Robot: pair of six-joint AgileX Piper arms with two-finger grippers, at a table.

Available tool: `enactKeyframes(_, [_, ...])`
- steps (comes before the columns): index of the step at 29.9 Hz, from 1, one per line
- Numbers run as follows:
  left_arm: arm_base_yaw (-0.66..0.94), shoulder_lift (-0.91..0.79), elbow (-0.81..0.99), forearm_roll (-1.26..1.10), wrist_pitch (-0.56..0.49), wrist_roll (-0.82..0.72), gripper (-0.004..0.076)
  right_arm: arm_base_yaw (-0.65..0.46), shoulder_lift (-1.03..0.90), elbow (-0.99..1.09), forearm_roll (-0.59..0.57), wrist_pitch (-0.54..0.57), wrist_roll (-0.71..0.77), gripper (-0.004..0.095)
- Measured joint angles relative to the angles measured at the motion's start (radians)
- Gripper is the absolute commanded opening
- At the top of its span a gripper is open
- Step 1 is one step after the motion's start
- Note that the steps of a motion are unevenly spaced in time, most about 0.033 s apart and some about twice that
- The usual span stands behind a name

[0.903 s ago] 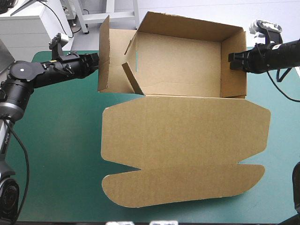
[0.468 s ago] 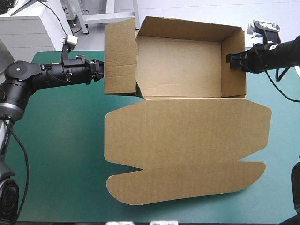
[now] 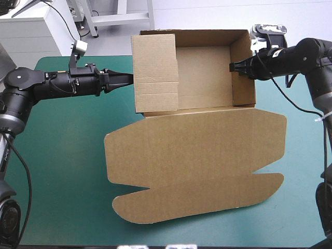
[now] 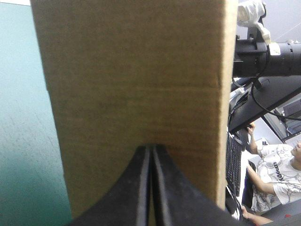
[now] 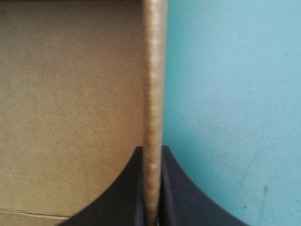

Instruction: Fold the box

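The brown box (image 3: 207,78) stands as an open tray toward the table's far edge, its lid (image 3: 197,155) lying flat toward the front. Its left side panel (image 3: 155,67) leans inward over the tray floor. My left gripper (image 3: 129,78) is shut, and its tip touches the outside of that panel. In the left wrist view the gripper (image 4: 150,148) forms one pointed arch against the brown board (image 4: 136,70). My right gripper (image 3: 232,67) is shut on the box's upright right wall. Its wrist view shows the wall's edge (image 5: 154,70) running between the fingers of the gripper (image 5: 151,153).
The lid's long front tab (image 3: 197,202) reaches near the table's front edge. Bare teal-green cover (image 3: 57,155) lies left of the lid and under the left arm. A narrower strip (image 3: 303,155) shows on the right.
The left side panel swung from standing outward to leaning in over the tray. My left gripper advanced to the right behind it. The whole box and my right gripper shifted left.
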State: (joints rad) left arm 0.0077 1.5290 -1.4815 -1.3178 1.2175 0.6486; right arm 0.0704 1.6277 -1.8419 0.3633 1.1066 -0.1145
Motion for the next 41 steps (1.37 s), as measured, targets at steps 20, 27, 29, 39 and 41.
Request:
enactKeyframes(20, [0.0,0.0,0.0,-0.006,0.002,0.001,0.047,0.048,0.005,0.0,-0.057,-0.031,0.076,-0.0018])
enactKeyframes(27, [0.0,0.0,0.0,0.039,-0.002,0.001,0.0469,0.119,0.038,0.0,-0.1,-0.052,0.115,-0.0019])
enactKeyframes(29, [-0.002,0.0,0.0,0.1,-0.001,0.0,0.0461,0.138,0.053,0.0,-0.121,-0.052,0.128,-0.0019])
enactKeyframes(39, [-0.105,0.0,0.0,0.52,-0.095,-0.201,0.0459,0.264,0.092,0.001,-0.27,-0.079,0.2,-0.0019])
enactKeyframes(41, [-0.146,0.0,0.0,0.622,-0.142,-0.259,0.0459,0.284,0.101,0.001,-0.294,-0.082,0.219,-0.0019])
